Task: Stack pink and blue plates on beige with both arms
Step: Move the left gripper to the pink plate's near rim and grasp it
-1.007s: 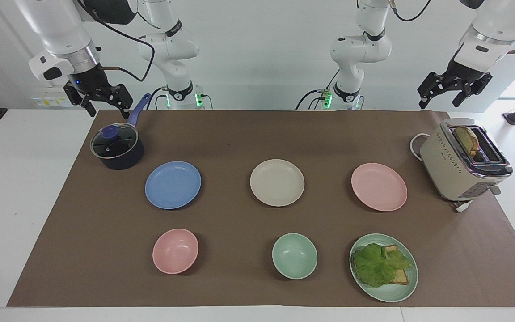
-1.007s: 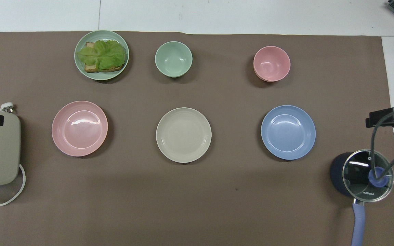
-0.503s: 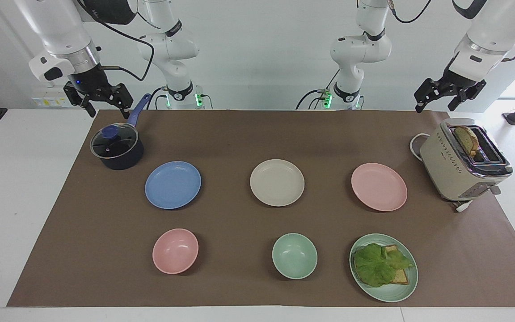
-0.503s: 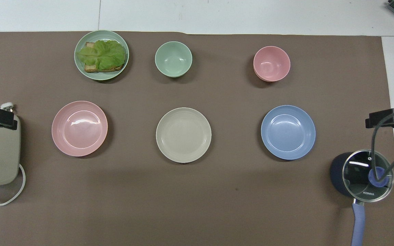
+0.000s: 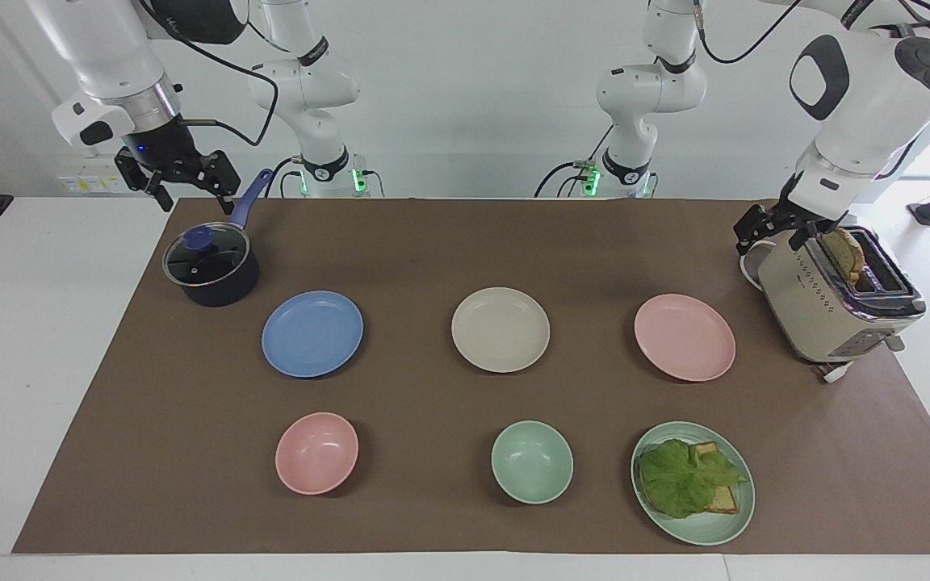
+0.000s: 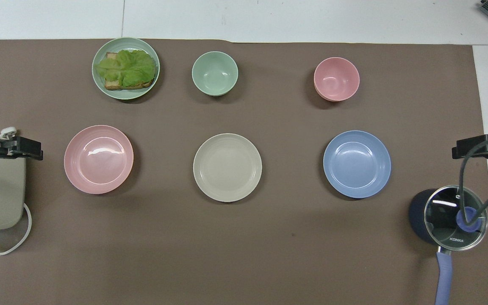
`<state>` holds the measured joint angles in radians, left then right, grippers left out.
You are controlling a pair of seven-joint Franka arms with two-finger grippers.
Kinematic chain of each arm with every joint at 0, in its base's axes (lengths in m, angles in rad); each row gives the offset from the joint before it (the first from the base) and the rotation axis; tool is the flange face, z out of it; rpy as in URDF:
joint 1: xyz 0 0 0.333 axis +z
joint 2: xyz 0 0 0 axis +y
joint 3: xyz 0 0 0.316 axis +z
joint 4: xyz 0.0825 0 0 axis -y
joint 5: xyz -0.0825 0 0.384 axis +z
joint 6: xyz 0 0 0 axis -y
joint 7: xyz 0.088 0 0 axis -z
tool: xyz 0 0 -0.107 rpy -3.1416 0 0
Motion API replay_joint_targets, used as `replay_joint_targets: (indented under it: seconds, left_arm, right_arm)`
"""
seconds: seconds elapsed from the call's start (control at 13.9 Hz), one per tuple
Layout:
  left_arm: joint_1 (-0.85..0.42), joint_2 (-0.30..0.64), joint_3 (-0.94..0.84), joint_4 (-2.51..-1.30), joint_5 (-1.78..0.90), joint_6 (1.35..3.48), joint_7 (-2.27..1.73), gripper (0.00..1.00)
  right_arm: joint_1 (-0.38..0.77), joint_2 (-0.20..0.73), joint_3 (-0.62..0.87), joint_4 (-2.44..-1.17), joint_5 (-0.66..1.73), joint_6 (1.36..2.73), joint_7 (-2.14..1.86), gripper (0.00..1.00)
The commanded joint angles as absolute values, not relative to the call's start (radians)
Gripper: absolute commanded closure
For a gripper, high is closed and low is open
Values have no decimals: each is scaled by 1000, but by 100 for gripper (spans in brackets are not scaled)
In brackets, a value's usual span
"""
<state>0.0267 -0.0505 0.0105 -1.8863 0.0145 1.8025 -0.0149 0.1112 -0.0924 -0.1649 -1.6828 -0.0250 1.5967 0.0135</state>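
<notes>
- The beige plate [image 5: 500, 329] lies flat at the middle of the brown mat [image 5: 433, 242] on the table [image 5: 29, 323], bare
- The blue plate [image 5: 312, 333] lies beside it toward the right arm's end; in the facing view it is at the beige plate's nine o'clock, well apart from it
- The pink plate [image 5: 684, 336] lies beside the beige plate toward the left arm's end, at its three o'clock in the facing view, also apart; nothing is stacked
- The left claw [image 5: 776, 228] hangs empty with its fingers spread, over the toaster's [image 5: 828, 311] corner; the pink plate sits at about its seven o'clock in the facing view, near but untouched
- The right claw [image 5: 177, 179] hangs empty and wide open over the mat's edge just by the lidded saucepan [image 5: 211, 266]; the blue plate lies at its five o'clock in the facing view, well apart, with the saucepan between
- Farther from the robots stand a pink bowl [image 5: 316, 453], a green bowl [image 5: 532, 461] and a green plate [image 5: 723, 524] carrying toast and lettuce
</notes>
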Motion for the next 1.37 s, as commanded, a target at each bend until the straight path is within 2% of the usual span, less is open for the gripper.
replay_joint_targets:
  seconds: [0.0,0.36,0.65,1.29]
  left_arm:
    - [41,-34,6,-1968,5,1916,2,0]
    - [60,92,6,-2022,5,2069,2,0]
    - [90,158,5,-2065,5,2156,3,0]
    - [94,218,6,-2128,5,2252,3,0]
  right_arm:
    - [104,-98,-160,-1683,-23,1594,-2,0]
    - [104,-98,-160,-1683,-23,1594,-2,0]
    - [106,-98,-161,-1683,-23,1594,-2,0]
    - [104,-98,-161,-1683,-23,1594,-2,0]
